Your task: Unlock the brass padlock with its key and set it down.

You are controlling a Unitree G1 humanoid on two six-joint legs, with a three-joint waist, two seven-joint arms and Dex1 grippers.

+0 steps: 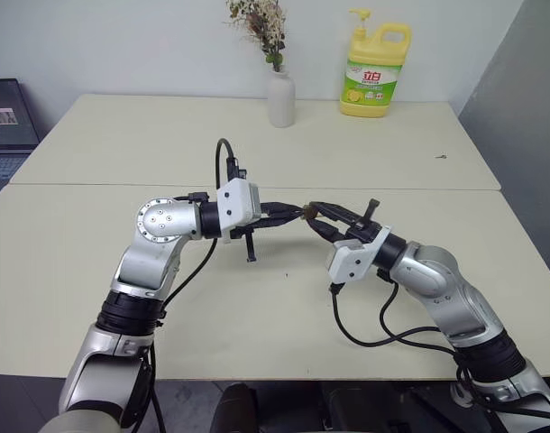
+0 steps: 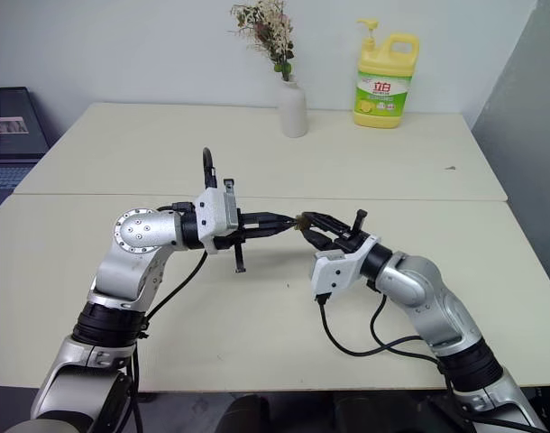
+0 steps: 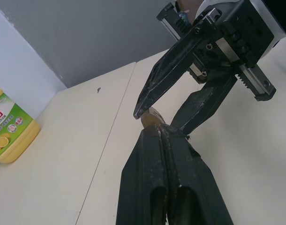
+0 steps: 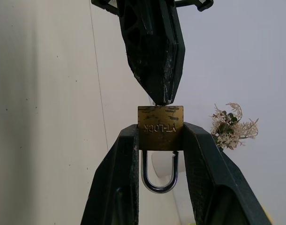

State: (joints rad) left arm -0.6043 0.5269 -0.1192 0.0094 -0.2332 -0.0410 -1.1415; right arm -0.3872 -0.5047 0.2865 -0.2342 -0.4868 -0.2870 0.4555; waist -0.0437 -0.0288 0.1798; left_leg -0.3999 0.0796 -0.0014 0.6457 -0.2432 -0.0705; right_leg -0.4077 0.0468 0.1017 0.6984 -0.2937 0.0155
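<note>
Padlock [image 4: 160,127], brass with silvery shackle, clamped in right tool [image 4: 160,133]; left tool [image 4: 161,101] together.

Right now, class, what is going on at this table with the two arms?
The robot holds both arms up over the table. Its right gripper clamps the brass padlock by its sides, shackle pointing back toward the wrist. The left gripper, shut, meets the padlock's far end tip-first, where a key would go, though no key is clearly visible. The padlock has not been set down.

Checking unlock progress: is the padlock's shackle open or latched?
Cannot tell: the small brass padlock hangs between the right hand's fingers, and its silver shackle's ends are hidden.
</note>
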